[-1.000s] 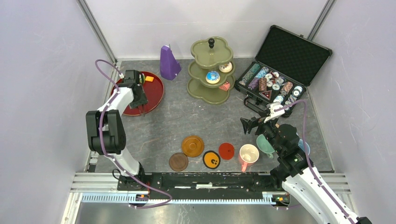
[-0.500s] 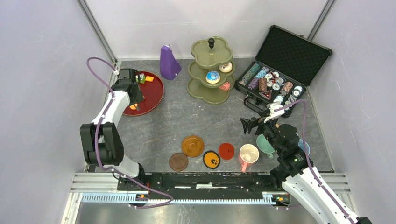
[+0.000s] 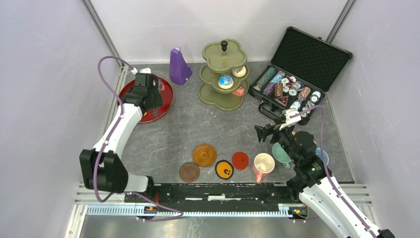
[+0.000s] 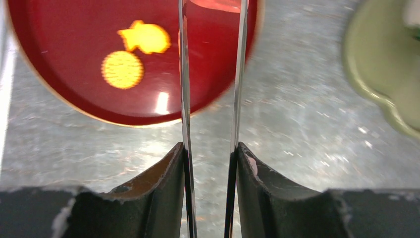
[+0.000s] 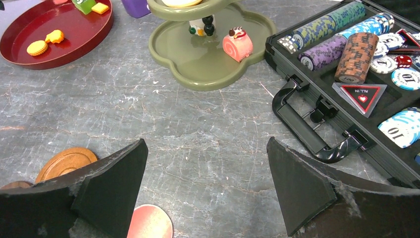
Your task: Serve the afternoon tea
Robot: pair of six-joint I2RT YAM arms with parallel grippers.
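Overall: a grey stone-patterned table (image 3: 198,129); the two arms reach out from its near edge, well apart.
Left side: the left gripper (image 4: 212,49) hangs above the near edge of the red tray (image 3: 167,101); its jaws stand close together with a narrow slot between them; a pale pinkish patch shows at the tips, and I cannot tell whether anything is gripped.
Tray contents: a round yellow biscuit (image 4: 122,69) just beside a yellow-orange pastry (image 4: 146,37); at the far rim, a green piece (image 5: 84,5) beside a yellow block (image 5: 100,7).
Right side: the right gripper (image 5: 208,183) is spread wide and holds nothing; it hovers over bare table between the coasters and the poker chip case (image 3: 309,57).
Stand: the olive-green three-tier stand (image 3: 213,99) is upright at the back centre; a pink swiss roll (image 5: 238,43) lies on the bottom tier; a blue-and-white cake (image 3: 226,81) and a pale cake (image 3: 239,71) sit on the middle tier.
Mugs: the pink mug (image 3: 264,163) stands on the table just right of the red coaster (image 3: 240,160), not on it; the teal mug (image 3: 280,152) is close behind it; the blue mug (image 3: 323,156) is largely hidden by the right arm.
Other coasters: an orange-brown coaster (image 3: 204,154), a dark brown coaster (image 3: 189,172) and a black-rimmed orange coaster (image 3: 224,169), clustered near the front, all bare.
Elsewhere: a purple pyramid (image 3: 179,67) stands between tray and stand.
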